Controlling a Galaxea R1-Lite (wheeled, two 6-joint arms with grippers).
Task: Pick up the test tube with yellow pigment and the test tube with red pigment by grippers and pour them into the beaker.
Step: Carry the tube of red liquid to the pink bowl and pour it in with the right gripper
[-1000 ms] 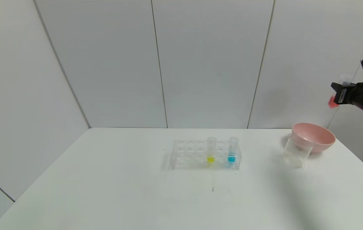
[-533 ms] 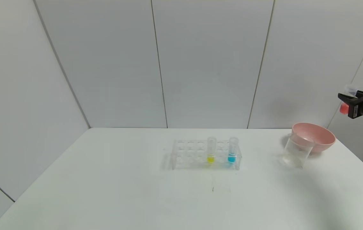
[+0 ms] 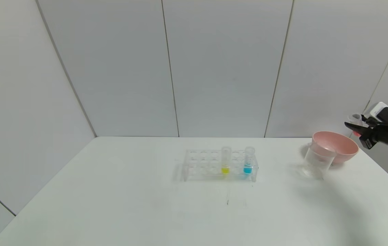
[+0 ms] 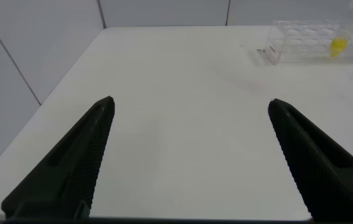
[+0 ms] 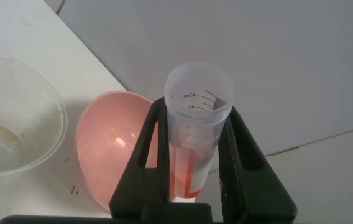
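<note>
Yellow tube (image 3: 225, 160) stands upright in the rack (image 3: 220, 165) at the middle of the table (image 3: 146, 205), a blue tube (image 3: 248, 160) two holes to its right. Going left to right: the left gripper (image 4: 189, 158) hangs over the table's near left part with its jaws spread wide and nothing between them, the rack well off to its far right. Right of the rack, well apart from it, the beaker (image 3: 317, 160) stands in front of the pink bowl (image 3: 335, 146), seemingly touching it. Farthest right, above the bowl's right rim, the right gripper (image 3: 359, 129) is clamped on the red tube (image 5: 195, 134), which it holds roughly upright, red liquid low inside and the mouth open. To pour well, that tube's mouth likely needs to travel left and nearer, past the bowl, until it is over the beaker's rim, and tip only then, slowly; tipped here, the liquid would fall into the bowl. The beaker sits near the table's right edge, so a nudge could push it off. Open room lies across the near table and between rack and beaker.
</note>
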